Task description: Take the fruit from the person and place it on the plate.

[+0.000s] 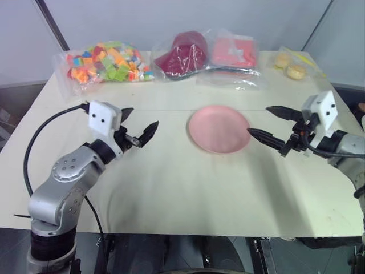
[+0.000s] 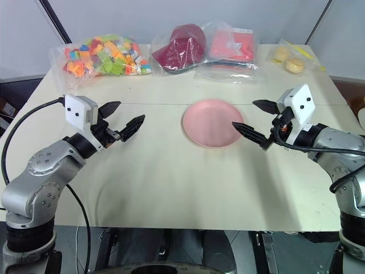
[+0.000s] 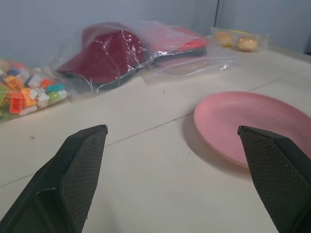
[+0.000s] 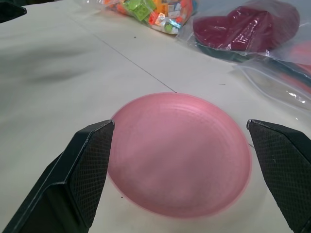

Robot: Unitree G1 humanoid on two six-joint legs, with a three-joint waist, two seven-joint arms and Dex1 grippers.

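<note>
Both pincers hover above the counter [image 1: 171, 194], spread wide and holding nothing. The left pincer [image 1: 138, 127] hangs left of the pink plate [image 1: 219, 129], its black fingers [image 3: 73, 174] pointing right toward it with bare counter between. The right pincer [image 2: 255, 120] sits at the plate's right edge, its near finger reaching over the rim, the far finger level with the plate's far right side.

The plate lies flat near the middle of the counter, with nothing on it. Open surface runs all round it: a wide bare stretch to the near edge and a clear band on the far side before the bags begin.

Along the far edge lies a row of clear bags: coloured blocks [image 1: 105, 60] at the far left, a dark red item [image 1: 181, 55] and a pink item [image 1: 234, 52] in the middle, small round yellowish items [image 1: 290, 65] at the far right. All are well apart from the plate and both pincers
</note>
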